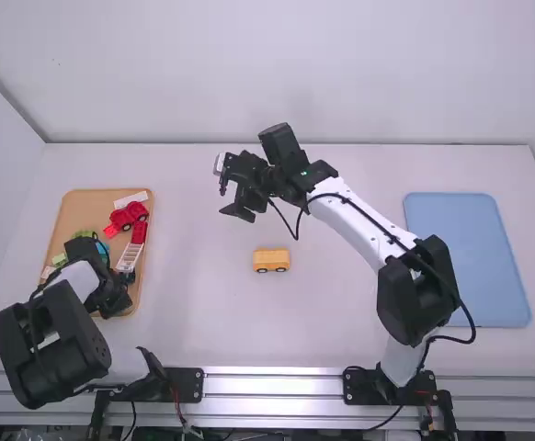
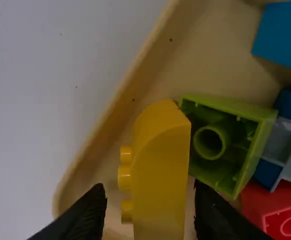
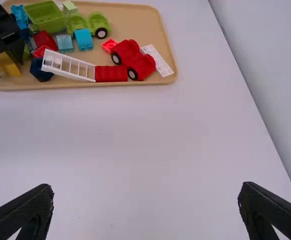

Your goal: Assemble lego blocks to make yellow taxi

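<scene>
- Step in hand, prob.: yellow block (image 2: 160, 175) being picked from tan tray (image 1: 84, 209) w/ L gripper (image 2: 149, 190), fingers open either side of it
- Next: fingers to be closed, block lifted + taken to yellow wheeled base (image 1: 271, 258), mid bench (image 1: 203, 322)
- R gripper (image 3: 145, 190) open, nothing held
- FYI: green block (image 2: 263, 145) is right beside it, might get snagged; white ladder (image 3: 68, 66) + red car (image 3: 134, 60) also in tray

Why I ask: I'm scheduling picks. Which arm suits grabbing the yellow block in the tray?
Left, likely: the left hand is open astride the yellow block; the right hand is far off.
</scene>
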Available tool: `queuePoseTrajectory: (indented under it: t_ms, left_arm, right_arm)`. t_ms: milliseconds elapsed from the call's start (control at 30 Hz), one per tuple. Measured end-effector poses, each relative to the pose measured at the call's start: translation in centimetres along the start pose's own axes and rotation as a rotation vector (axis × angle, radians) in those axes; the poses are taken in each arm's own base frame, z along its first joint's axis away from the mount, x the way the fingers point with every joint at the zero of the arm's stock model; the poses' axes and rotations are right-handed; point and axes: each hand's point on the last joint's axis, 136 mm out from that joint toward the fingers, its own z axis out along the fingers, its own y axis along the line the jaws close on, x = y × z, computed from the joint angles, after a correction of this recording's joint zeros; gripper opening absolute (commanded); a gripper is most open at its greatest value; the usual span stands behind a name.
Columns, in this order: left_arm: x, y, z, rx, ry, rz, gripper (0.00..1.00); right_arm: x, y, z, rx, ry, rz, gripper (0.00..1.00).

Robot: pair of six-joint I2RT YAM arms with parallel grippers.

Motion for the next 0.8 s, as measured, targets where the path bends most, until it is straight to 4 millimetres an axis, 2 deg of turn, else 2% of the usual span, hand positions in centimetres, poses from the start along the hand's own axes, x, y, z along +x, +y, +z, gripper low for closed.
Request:
queuePoseTrajectory:
  t_ms: [100, 167, 400, 500, 667, 800]
  left_arm:
    - [0.02, -0.16, 0.01, 0.006, 0.000, -0.001, 0.47]
    - [0.05, -0.35, 0.19, 0.022, 0.002, -0.004, 0.40]
    - [0.08, -0.27, 0.51, 0.036, 0.003, -0.003, 0.39]
    - [0.08, -0.18, 0.55, 0.034, 0.003, -0.006, 0.05]
    - [0.07, -0.30, 0.48, 0.042, 0.003, -0.003, 0.02]
    - [0.06, -0.18, 0.51, 0.038, 0.003, -0.003, 0.09]
  right_arm:
    - [0.02, -0.03, -0.02, 0.001, 0.000, 0.000, 0.99]
    - [0.06, -0.07, -0.04, 0.001, 0.001, 0.003, 0.99]
    - [0.08, -0.07, -0.05, 0.001, 0.001, 0.004, 0.99]
    - [0.07, -0.06, -0.04, 0.001, 0.001, 0.002, 0.99]
    - [0.07, -0.08, -0.05, 0.001, 0.001, 0.002, 0.99]
    - [0.07, -0.08, -0.05, 0.001, 0.001, 0.001, 0.99]
